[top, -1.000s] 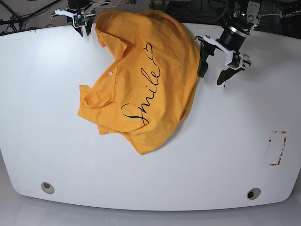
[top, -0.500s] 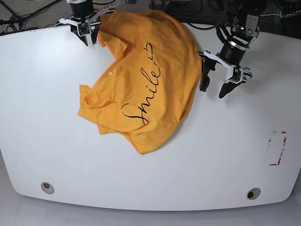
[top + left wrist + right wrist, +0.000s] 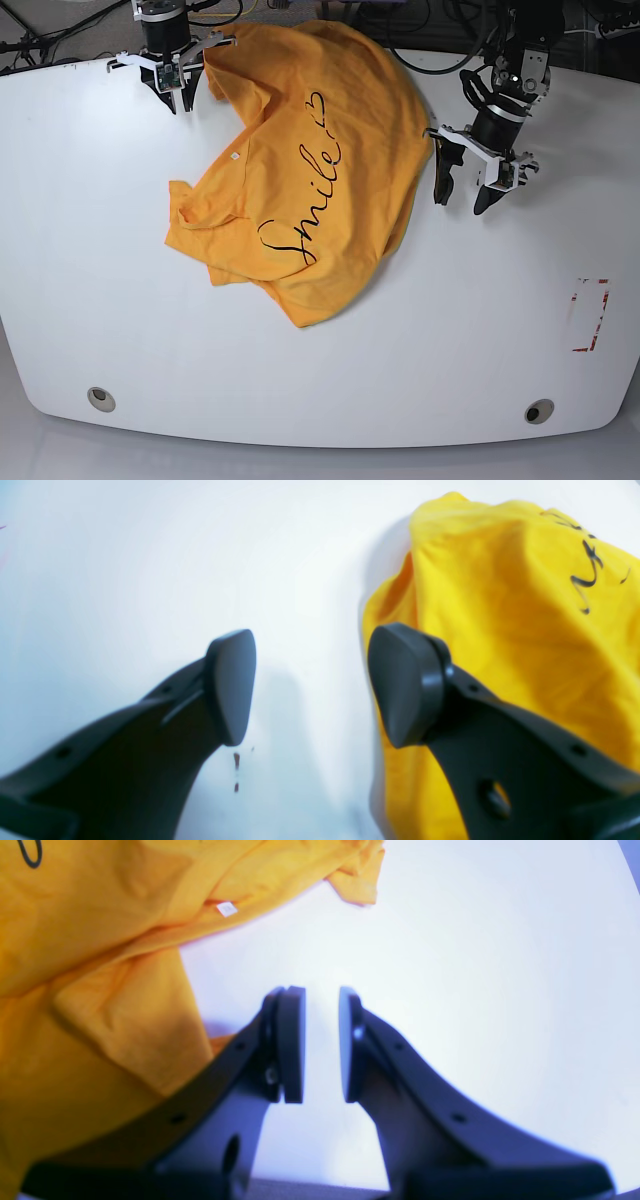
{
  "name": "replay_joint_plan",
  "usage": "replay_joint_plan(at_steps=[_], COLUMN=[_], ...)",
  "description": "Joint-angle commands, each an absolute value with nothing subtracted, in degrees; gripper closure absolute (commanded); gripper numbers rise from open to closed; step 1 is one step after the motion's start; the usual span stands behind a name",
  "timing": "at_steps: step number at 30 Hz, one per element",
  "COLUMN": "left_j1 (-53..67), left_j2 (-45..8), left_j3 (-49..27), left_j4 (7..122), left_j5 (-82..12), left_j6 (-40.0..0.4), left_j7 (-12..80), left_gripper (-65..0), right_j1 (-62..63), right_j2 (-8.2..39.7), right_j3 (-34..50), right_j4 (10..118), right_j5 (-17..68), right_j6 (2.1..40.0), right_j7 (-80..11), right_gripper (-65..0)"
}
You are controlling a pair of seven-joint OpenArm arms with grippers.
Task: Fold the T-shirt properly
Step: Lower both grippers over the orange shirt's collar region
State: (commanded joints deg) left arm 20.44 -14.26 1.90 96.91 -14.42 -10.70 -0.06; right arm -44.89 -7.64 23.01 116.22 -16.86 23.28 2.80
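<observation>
The T-shirt (image 3: pixel 300 170) lies crumpled on the table (image 3: pixel 450 330), spread from the far edge down toward the middle, with the black "Smile" script (image 3: pixel 303 205) running diagonally across it and a small heart (image 3: pixel 315 103) at the script's far end. A small white tag (image 3: pixel 233 156) shows near one fold.

The left gripper (image 3: pixel 462 187) hangs just beside the shirt's edge, over bare table. Its jaws stand wide apart and hold nothing; in the left wrist view one finger (image 3: pixel 407 680) is in front of the yellow cloth, though contact cannot be told, and the other is over white table.

The right gripper (image 3: pixel 177 95) is at the far edge beside the shirt's upper corner. Its jaws are nearly together, with a narrow gap between the pads (image 3: pixel 292 1040), and nothing is between them.
</observation>
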Motion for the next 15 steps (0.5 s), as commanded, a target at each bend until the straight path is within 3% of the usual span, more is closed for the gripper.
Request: replay_joint_plan(at_steps=[8,10,15], left_j1=[19.3,19.4,19.2], left_j2=[-13.9,-13.9,-13.8], left_j3=[1.4,1.3,1.3], left_j4=[96.5,98.8,99.5], left_j5=[-14.4,-14.6,-14.6], left_j6=[-10.6,-11.2,-11.3], left_j7=[1.4,1.9,1.9], left_gripper=[-36.9,-36.8,-36.8], right_j1=[-45.0,-44.8,-43.9], right_j2=[-7.8,-7.7,-7.6], right_j3=[23.0,22.4,21.7], right_j4=[117.1,117.6,117.8], right_j5=[-16.6,-16.2,-16.0], right_j6=[23.5,24.0,23.9], right_j7=[3.0,2.7,2.6], right_gripper=[-12.9,-30.4,-42.0])
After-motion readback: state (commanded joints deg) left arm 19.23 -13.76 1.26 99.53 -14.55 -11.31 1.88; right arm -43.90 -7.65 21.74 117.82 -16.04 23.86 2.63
